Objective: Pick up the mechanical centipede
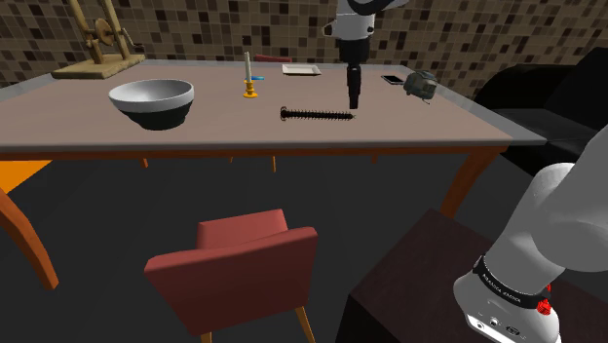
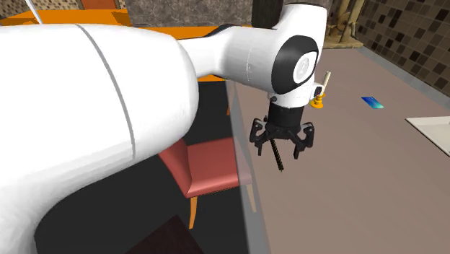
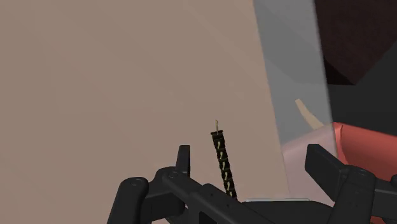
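Note:
The mechanical centipede (image 1: pixel 317 115) is a long thin black body with pale yellow marks, lying flat on the brown table (image 1: pixel 78 122) near its front edge. My black gripper (image 1: pixel 355 101) points straight down and hangs a little above the centipede's end on the shoulder view's right. In the second exterior view the gripper (image 2: pixel 280 150) stands open, with the centipede (image 2: pixel 277 155) showing below it between the fingers. The wrist view has the centipede (image 3: pixel 222 162) running away from the gripper (image 3: pixel 250 160), nearer one finger (image 3: pixel 183 159) than the other, touching neither.
A grey bowl (image 1: pixel 151 102) and a small yellow candle holder (image 1: pixel 250 88) stand to the shoulder view's left of the centipede. A white tray (image 1: pixel 301 69), a phone (image 1: pixel 392 80) and a dark object (image 1: pixel 421 85) lie farther back. A red chair (image 1: pixel 239 268) stands below the table edge.

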Action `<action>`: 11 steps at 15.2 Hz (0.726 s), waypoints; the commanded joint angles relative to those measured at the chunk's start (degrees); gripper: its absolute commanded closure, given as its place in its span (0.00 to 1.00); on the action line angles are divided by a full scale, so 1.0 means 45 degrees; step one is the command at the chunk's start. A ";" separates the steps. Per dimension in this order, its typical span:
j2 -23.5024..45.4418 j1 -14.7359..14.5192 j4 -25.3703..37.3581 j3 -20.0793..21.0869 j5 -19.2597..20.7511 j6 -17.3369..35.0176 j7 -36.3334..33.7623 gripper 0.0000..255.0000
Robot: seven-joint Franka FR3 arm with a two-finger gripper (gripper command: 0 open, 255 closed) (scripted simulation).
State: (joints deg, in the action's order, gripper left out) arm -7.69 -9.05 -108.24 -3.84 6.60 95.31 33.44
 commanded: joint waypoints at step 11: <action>0.2467 -0.0502 0.2103 0.0420 -0.0205 0.0595 0.1827 0.00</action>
State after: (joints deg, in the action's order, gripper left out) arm 3.33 -11.34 -98.06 -1.93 5.67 97.16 41.66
